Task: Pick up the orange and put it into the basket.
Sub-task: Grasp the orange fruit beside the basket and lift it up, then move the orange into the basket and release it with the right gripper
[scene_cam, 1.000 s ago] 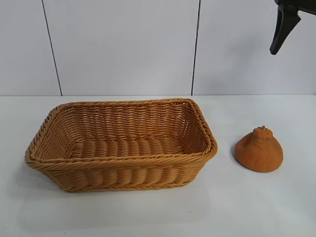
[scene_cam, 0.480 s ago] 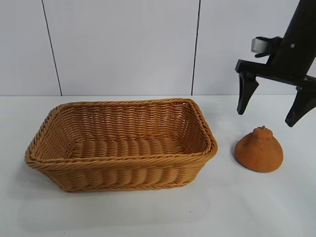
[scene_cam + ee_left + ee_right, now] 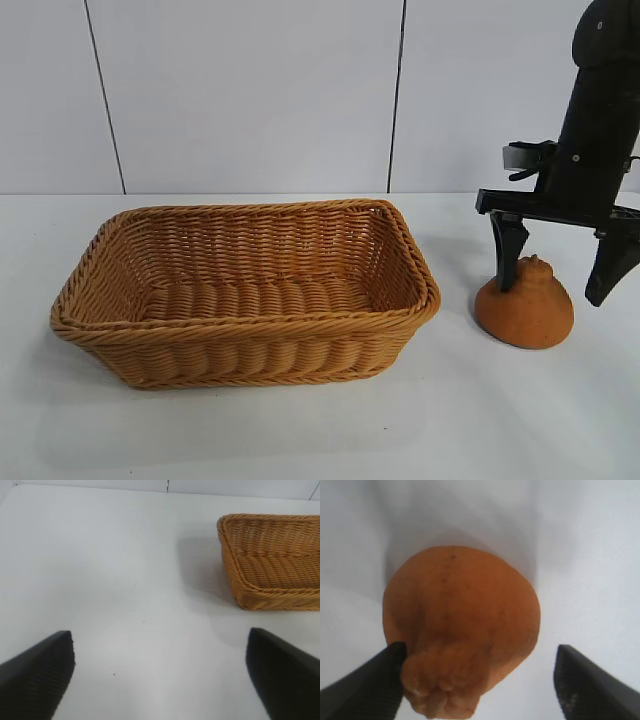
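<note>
- Your right gripper stands over the orange, fingers spread to either side of it, one finger touching near the nub; nothing is grasped yet.
- The orange sits on the table, just beside the basket at its right end; pickup, carry and release all remain.
- Your left gripper is parked apart, fingers spread, holding nothing.
- Clearance: the braided rim nearest the orange is the edge to lift over. The basket interior is free, with open table all round.
</note>
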Robot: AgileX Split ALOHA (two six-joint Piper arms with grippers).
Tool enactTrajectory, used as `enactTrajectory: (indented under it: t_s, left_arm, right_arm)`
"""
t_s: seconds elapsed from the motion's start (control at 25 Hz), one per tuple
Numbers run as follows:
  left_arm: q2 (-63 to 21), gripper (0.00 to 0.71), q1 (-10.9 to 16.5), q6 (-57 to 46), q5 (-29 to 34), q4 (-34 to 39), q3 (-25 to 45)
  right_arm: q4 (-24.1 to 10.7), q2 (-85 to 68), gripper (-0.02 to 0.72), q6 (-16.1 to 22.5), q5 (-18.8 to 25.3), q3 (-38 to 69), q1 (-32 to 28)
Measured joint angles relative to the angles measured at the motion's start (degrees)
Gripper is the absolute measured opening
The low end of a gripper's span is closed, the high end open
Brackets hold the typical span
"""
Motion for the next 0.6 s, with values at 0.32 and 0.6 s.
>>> enactTrajectory:
  t_s: [0.32, 0.6]
  left_arm:
    - [0.0, 0.663, 0.0, 0.0, 0.0, 0.0, 0.0]
    - [0.0, 0.663, 0.0, 0.0, 0.0, 0.0, 0.0]
  right_arm:
    - [2.07, -6.99, 0.031, -2.44, 2.44, -3.69, 0.0]
    - [5.01, -12.91, 0.031, -2.51, 4.15, -12.38, 0.24]
